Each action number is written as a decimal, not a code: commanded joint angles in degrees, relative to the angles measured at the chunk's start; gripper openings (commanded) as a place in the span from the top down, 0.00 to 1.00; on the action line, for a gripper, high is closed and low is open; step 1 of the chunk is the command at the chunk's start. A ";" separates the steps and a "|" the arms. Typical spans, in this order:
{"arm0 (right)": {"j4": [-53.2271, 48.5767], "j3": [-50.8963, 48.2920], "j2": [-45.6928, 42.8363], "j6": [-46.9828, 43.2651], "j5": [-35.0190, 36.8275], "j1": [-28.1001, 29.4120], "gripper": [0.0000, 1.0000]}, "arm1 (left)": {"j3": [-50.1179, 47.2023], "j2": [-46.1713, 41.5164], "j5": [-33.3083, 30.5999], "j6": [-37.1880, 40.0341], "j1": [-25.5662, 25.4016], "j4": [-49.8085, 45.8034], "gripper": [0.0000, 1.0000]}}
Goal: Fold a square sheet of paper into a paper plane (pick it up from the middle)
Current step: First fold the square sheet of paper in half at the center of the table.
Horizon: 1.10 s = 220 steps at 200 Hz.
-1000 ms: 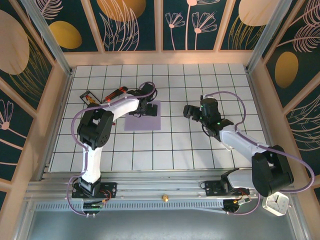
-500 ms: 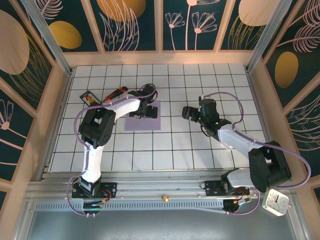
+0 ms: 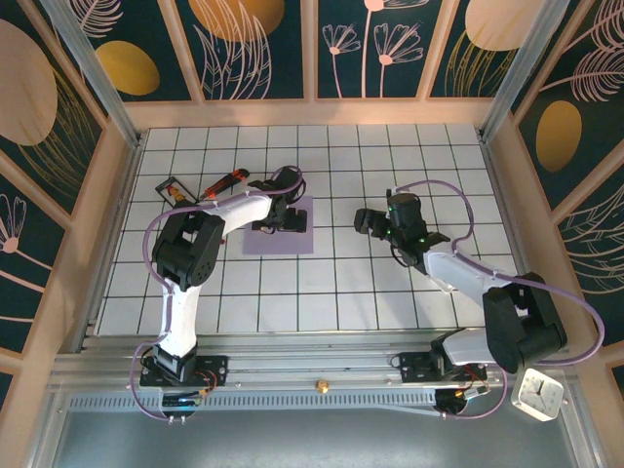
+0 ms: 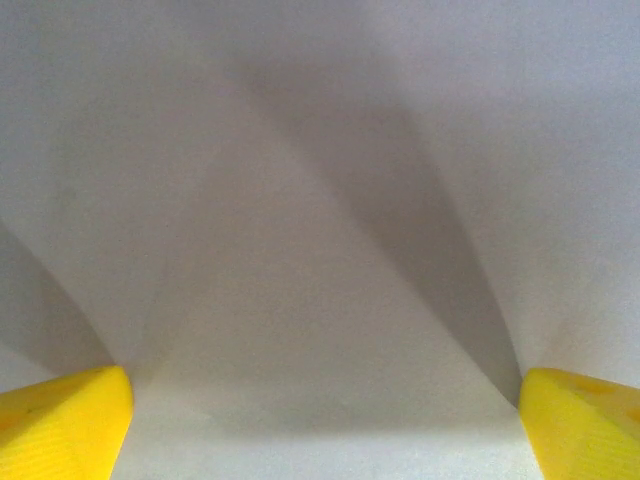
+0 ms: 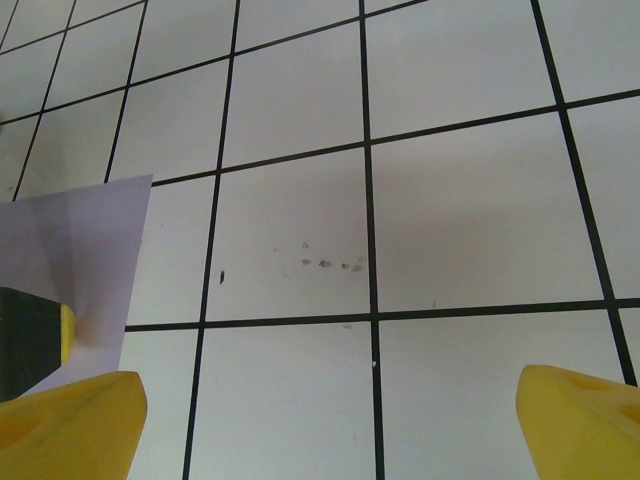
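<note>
At the near edge of the gridded table (image 3: 390, 292), two white arms rise from their rail, with a small white clock (image 3: 538, 398) beside the right base. Mid-table, the right gripper (image 3: 372, 220) hangs over bare tiles, its yellow fingertips (image 5: 70, 425) spread wide and holding nothing. Just to its left lies the square sheet of paper (image 3: 292, 240), pale lavender, on the tiles. The left gripper (image 3: 277, 218) sits low over the sheet, jaws wide apart, both yellow tips down at the paper with soft shadows fanning between them. Beyond, toward the far left, a red-orange utility knife (image 3: 226, 182) and a black-framed card (image 3: 175, 190) lie side by side.
</note>
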 commanded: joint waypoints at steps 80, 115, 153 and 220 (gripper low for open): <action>0.08 1.31 1.29 0.62 -1.12 0.41 0.04 | -3.67 1.03 3.28 -0.71 0.15 -0.17 0.08; -0.38 2.46 2.17 0.43 -1.66 0.39 0.04 | -4.92 -0.62 5.94 -1.40 0.16 2.15 0.17; -1.34 3.53 2.55 0.35 -1.84 0.37 0.04 | -7.75 -3.86 10.25 -3.76 0.05 6.70 0.39; -6.77 3.89 -3.77 -0.61 0.05 -2.55 0.04 | -15.06 -16.14 26.84 -13.67 -1.27 25.56 0.74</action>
